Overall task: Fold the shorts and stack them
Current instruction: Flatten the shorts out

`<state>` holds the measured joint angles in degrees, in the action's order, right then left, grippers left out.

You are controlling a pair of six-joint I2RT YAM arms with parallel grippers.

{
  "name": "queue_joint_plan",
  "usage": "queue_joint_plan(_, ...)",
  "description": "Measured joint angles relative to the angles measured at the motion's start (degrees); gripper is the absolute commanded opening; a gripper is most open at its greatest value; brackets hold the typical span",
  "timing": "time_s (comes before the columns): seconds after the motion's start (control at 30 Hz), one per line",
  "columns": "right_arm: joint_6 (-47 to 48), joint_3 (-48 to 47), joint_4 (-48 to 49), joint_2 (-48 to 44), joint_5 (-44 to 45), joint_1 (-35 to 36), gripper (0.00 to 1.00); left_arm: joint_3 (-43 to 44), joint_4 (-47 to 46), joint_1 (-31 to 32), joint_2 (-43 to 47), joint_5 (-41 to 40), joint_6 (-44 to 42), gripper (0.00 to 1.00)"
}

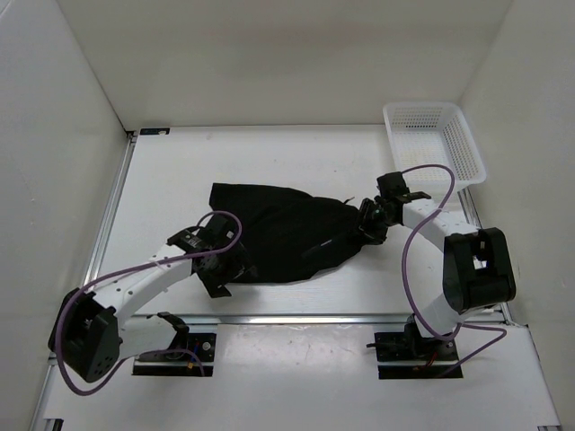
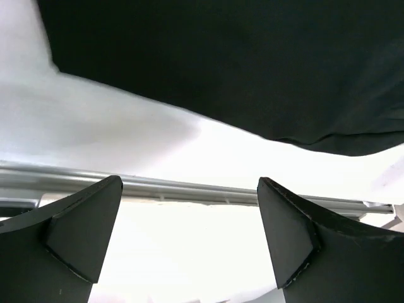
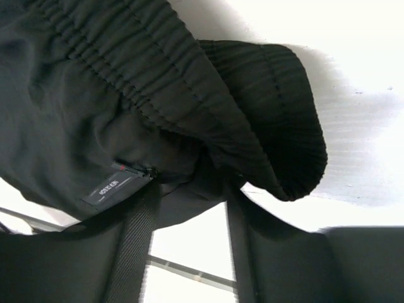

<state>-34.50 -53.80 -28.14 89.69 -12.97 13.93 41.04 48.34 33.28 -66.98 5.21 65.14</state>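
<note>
Found left pincer (image 2: 188, 184) released: jaws wide apart, nothing between them, low over the bench (image 1: 162, 180) just off the near-left edge of the shorts (image 1: 278, 233). Noted an aluminium rail (image 2: 328, 203) along the bench's near edge beneath it.

Located the shorts at mid-bench: one black garment lying mostly flat but crooked, broad at the left, narrowing toward the right. Not yet folded.

Found right pincer (image 3: 189, 192) at the right end of the garment, jaws partly apart, with the elastic waistband (image 3: 158, 57) draped across the tips. Cannot tell whether clamped on the cloth or merely under it. Observed a small woven label (image 3: 110, 188) on the outside of the shorts, below the waistband, just above one finger.

Recorded a white mesh basket (image 1: 436, 139) at the far right corner, well apart from the shorts.

Handling, as judged:
- Light, limp, thin cloth with no stiffness.
- Expected to sag and trail if lifted from one point, and to slide on the smooth bench rather than hold a crease.
- No fragility concern.

Recommended hold:
- Take the gathered waistband, which is the thickest, ribbed part and offers the best purchase.
- Pair it with a second hold at a hem or corner on the left side, to keep the cloth taut between two points.
- Avoid a single-layer pinch at the middle, which is likely to bunch the cloth.
</note>
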Motion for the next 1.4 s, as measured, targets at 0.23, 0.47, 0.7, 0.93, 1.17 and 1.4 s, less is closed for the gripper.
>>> queue_joint_plan(0.23, 0.3, -0.1, 1.0, 0.5, 1.6, 0.1, 0.28, -1.2, -0.8, 0.2, -5.9, -0.3, 2.6, 0.83)
queue_joint_plan(0.47, 0.2, -0.9, 1.4, 1.8, 2.6, 0.1, 0.0, 2.6, -1.4, 0.2, -15.3, -4.7, 3.0, 0.28)
queue_joint_plan(0.7, 1.1, -0.9, 0.8, -0.7, 3.6, 0.1, 0.0, 8.3, -2.8, 0.1, -15.6, -10.6, 1.0, 0.1)
queue_joint_plan(0.93, 2.1, -0.9, -0.9, -5.3, 4.7, 0.1, 0.0, 9.7, -1.5, -0.2, -15.5, -13.6, -0.2, 0.1)
queue_joint_plan(1.17, 2.8, -0.9, -2.0, -6.4, 5.5, 0.1, 0.0, 7.7, 0.9, -0.5, -10.6, -12.2, -0.7, 0.99)
queue_joint_plan(1.4, 3.2, -0.9, -1.9, -6.3, 5.5, 0.1, 0.0, 4.0, -0.8, 0.1, -15.8, -8.4, -0.9, 0.91)
